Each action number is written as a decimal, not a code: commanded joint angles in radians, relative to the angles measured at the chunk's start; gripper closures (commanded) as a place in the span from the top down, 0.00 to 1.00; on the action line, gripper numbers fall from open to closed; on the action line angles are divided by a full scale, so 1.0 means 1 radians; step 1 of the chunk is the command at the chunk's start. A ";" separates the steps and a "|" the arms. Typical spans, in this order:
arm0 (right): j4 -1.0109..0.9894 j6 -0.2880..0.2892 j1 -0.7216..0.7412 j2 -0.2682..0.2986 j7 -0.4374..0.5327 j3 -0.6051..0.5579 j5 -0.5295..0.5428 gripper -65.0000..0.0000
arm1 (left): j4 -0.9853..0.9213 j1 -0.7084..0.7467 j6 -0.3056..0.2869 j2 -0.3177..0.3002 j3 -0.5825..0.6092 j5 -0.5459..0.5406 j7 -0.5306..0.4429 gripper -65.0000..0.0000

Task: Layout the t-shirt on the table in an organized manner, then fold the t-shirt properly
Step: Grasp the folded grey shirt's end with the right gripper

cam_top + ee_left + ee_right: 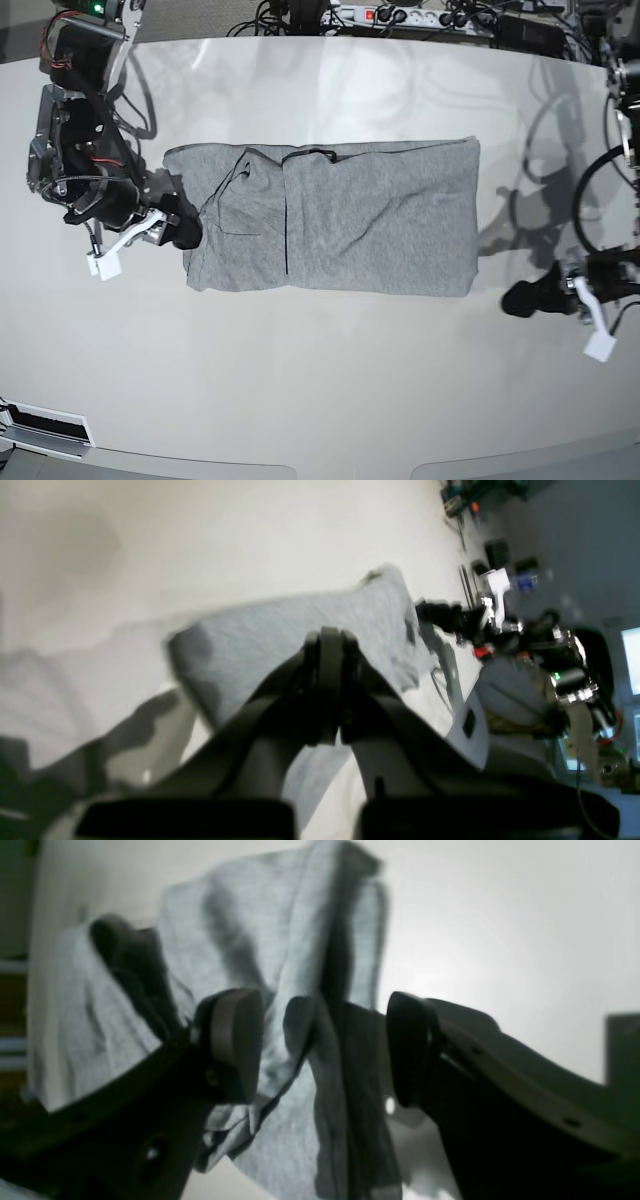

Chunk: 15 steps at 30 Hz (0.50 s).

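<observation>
The grey t-shirt (pixel 380 220) lies on the white table (pixel 320 380) as a flat, folded rectangle with a few wrinkles. No lettering shows. My right gripper (pixel 188 232) is at the shirt's left edge. In the right wrist view it (pixel 322 1050) is open, and shirt cloth (pixel 260 915) shows between and beyond its pads. My left gripper (pixel 512 298) is above the bare table just right of the shirt's near right corner, apart from it. In the left wrist view it (pixel 327 640) is shut and empty, with the shirt (pixel 300 615) beyond it.
A power strip and cables (pixel 400 15) lie along the table's back edge. A white panel (pixel 45 428) sits at the front left corner. In the left wrist view the other arm (pixel 500 630) shows across the table.
</observation>
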 commanded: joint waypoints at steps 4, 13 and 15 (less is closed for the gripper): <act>0.011 0.009 0.002 -0.049 0.012 0.003 0.009 0.63 | 0.015 0.035 -0.008 -0.088 -0.006 -0.027 -0.013 0.00; 0.011 0.009 -0.016 -0.067 0.017 -0.145 -0.010 0.63 | 0.015 0.064 -0.008 -0.125 -0.006 -0.029 -0.011 0.00; 0.011 0.009 -0.014 -0.066 0.017 -0.199 -0.016 0.63 | 0.015 0.069 -0.008 -0.125 -0.006 -0.029 -0.011 0.00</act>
